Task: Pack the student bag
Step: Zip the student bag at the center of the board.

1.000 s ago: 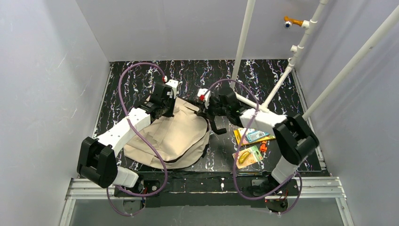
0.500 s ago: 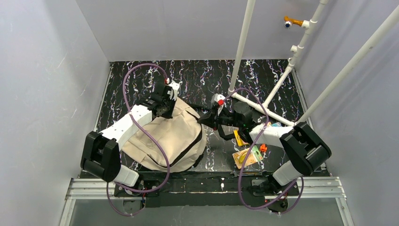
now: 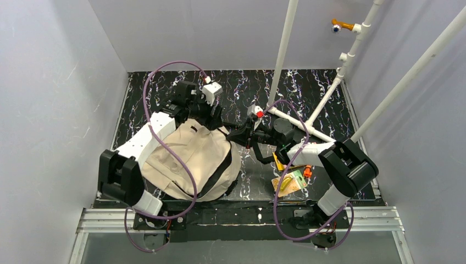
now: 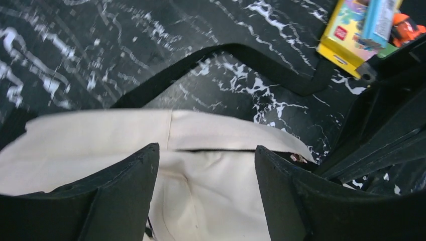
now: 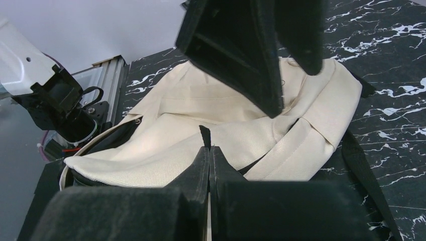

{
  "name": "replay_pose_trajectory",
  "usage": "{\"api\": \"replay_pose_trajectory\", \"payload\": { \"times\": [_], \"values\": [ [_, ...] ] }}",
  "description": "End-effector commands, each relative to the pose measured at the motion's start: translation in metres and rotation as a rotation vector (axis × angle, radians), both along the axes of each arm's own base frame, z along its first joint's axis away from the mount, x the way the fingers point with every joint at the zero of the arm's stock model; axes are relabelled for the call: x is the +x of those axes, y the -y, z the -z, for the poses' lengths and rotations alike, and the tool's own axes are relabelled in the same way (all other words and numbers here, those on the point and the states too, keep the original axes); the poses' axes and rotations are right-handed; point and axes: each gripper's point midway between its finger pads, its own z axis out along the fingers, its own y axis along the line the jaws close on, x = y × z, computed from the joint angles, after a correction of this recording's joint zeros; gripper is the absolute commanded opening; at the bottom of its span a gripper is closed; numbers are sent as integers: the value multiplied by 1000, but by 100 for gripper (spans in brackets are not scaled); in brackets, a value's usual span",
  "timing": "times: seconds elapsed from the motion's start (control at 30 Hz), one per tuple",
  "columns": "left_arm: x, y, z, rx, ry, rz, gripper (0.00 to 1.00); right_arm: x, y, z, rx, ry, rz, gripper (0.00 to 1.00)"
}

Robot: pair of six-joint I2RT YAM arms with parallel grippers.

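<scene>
The student bag [image 3: 189,159] is a big beige fabric bag lying at the table's left-centre, its thin black strap [image 4: 226,50] looped on the table behind it. My left gripper [image 3: 213,116] hovers open just over the bag's far edge [image 4: 211,196], with nothing between its fingers [image 4: 143,173]. At the bag's right rim, my right gripper [image 3: 235,135] is shut, and a thin dark tab of the bag [image 5: 204,134] sticks out from between its fingertips. The bag's dark lining [image 5: 108,140] shows at its open mouth.
Colourful flat books lie right of the bag: a yellow one [image 3: 280,160] partly under the right arm and one with a banana picture [image 3: 289,182] nearer the front. A white pipe frame [image 3: 308,124] stands at the back right. Grey walls close in the table.
My left gripper has opened, let go of the bag's far edge and lifted away towards the back. The right gripper rose at the bag's right rim and stays shut.
</scene>
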Motion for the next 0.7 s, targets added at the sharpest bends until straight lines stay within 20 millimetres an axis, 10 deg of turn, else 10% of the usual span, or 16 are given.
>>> {"api": "replay_pose_trajectory", "payload": {
  "times": [0.0, 0.67],
  "values": [
    [-4, 23, -21, -159, 34, 330, 68, -1, -8, -43, 114, 107, -53, 1],
    [-35, 37, 37, -299, -243, 591, 72, -1, -7, -55, 154, 96, -90, 1]
  ]
}}
